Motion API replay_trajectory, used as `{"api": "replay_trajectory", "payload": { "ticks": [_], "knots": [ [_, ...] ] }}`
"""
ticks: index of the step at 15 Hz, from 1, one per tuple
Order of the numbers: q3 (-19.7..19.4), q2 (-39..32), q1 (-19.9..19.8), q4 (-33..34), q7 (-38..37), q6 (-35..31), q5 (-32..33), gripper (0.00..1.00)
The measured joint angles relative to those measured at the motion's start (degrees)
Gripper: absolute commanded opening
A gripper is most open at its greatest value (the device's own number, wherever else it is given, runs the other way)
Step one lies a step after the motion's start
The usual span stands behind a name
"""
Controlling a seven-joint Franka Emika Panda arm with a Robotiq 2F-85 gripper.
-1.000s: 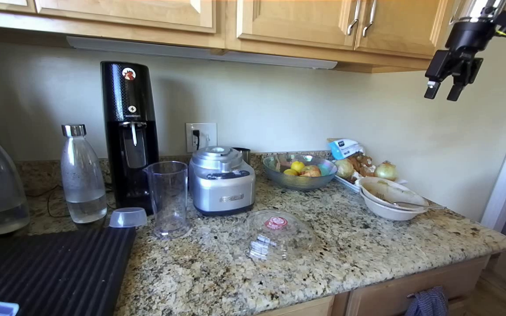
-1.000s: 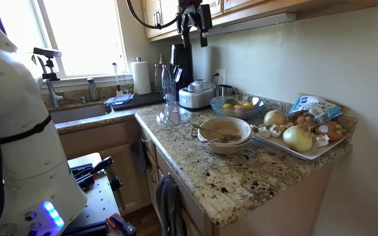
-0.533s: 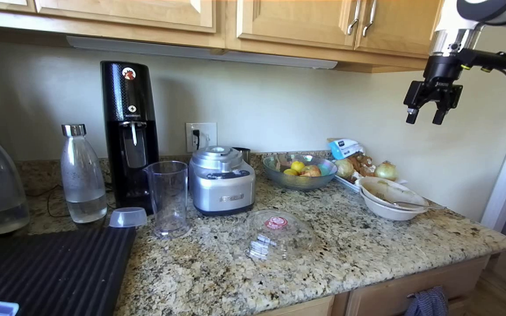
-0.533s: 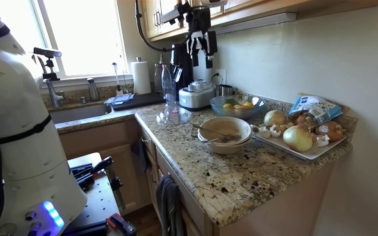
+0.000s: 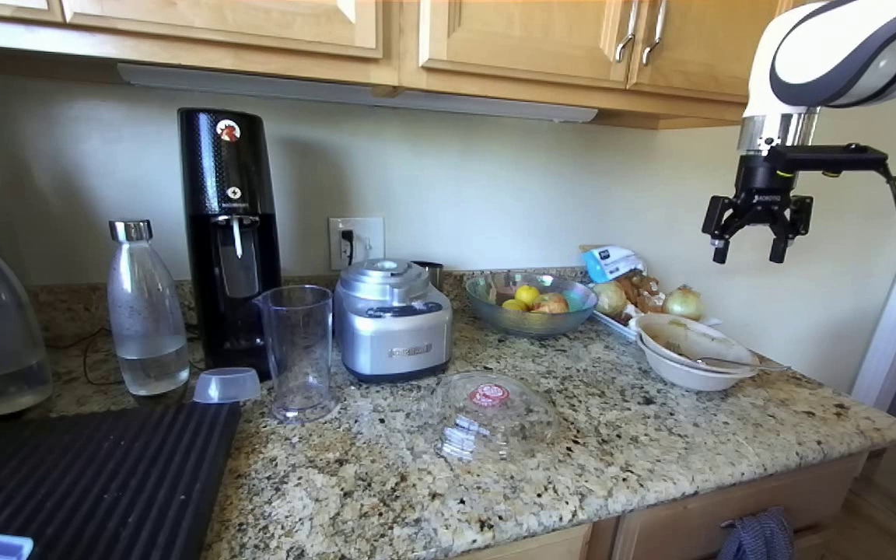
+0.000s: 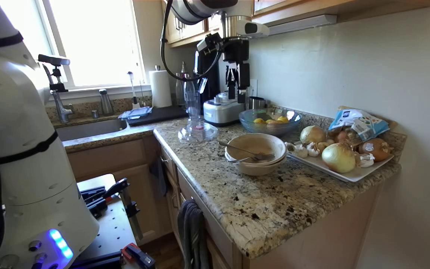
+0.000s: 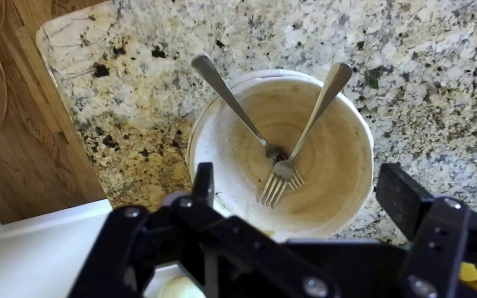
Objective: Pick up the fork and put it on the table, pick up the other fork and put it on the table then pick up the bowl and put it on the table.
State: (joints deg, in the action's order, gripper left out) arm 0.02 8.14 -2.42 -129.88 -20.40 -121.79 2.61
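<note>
Two metal forks crossed in round bowl, speckled granite countertop, end effector spread wide

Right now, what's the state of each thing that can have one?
Gripper: open, holding nothing
Forks: crossed, heads in upper bowl
Upper bowl: stained, nested in lower bowl
Fruit bowl: holding fruit
Two front bottles: capped, partly filled
Cabinet doors: shut
Plug: in outlet

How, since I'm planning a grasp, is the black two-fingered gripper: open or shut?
Open: in an exterior view, the gripper shows a gap between its fingertips; the wrist view shows nothing held.
</note>
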Motion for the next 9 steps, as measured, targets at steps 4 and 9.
{"api": "replay_trajectory", "payload": {
  "ticks": [4, 9],
  "knots": [
    [0.0, 0.0, 0.0, 0.1, -0.3, 0.0, -0.1, 1.0],
    [0.0, -2.4, 0.1, -0.5, -6.3, -2.8, -3.2, 1.0]
  ]
}}
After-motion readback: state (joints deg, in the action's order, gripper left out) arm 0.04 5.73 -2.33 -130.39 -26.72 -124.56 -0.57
